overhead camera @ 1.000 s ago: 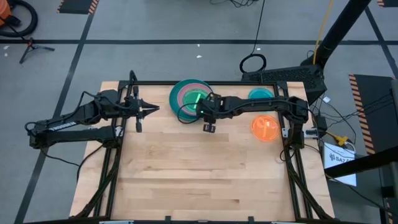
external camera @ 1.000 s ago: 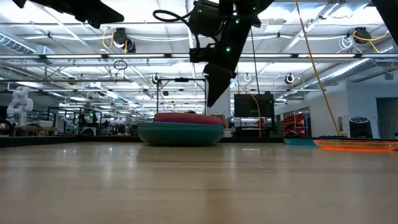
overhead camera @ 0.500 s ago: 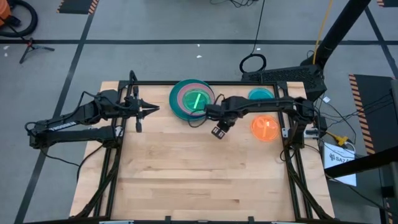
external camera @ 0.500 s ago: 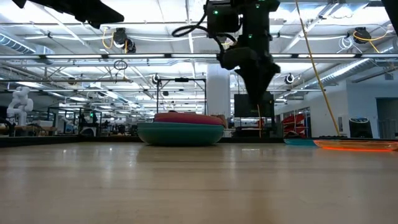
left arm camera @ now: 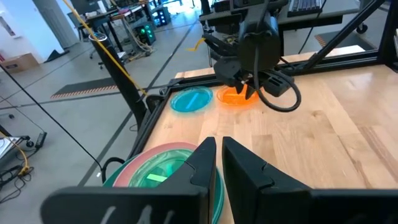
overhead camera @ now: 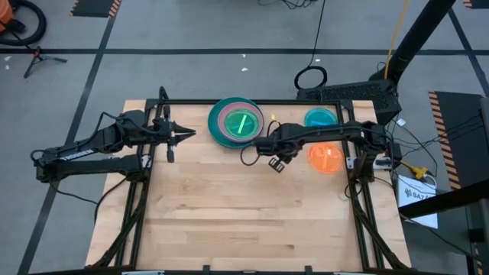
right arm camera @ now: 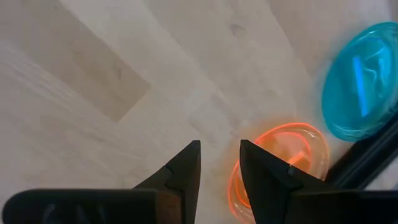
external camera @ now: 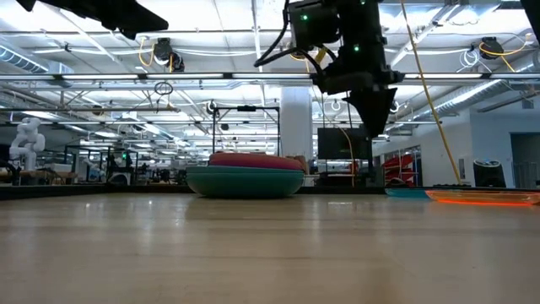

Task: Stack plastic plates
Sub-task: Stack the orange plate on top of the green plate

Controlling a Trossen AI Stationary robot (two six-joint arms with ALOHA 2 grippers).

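A stack of plates (overhead camera: 237,122) stands near the table's far edge: a teal one at the bottom, pink ones above, a translucent lime-green one (overhead camera: 241,123) on top. In the low view the stack (external camera: 245,179) rests flat on the wood. A translucent orange plate (overhead camera: 324,157) and a cyan plate (overhead camera: 320,117) lie singly at the far right. My right gripper (overhead camera: 276,163) hangs empty and slightly open between stack and orange plate, a short way above the table (external camera: 375,114). My left gripper (overhead camera: 188,134) waits shut, left of the stack.
The black frame rail (overhead camera: 252,101) runs along the table's far edge, close behind the stack and the cyan plate. The near half of the wooden table (overhead camera: 244,221) is bare. The right wrist view shows the orange plate (right arm camera: 280,158) and the cyan plate (right arm camera: 364,81) lying apart.
My right gripper has moved from beside the stack toward the table's right edge, nearer the orange plate, and has turned about while staying at about the same height. The plates have not moved.
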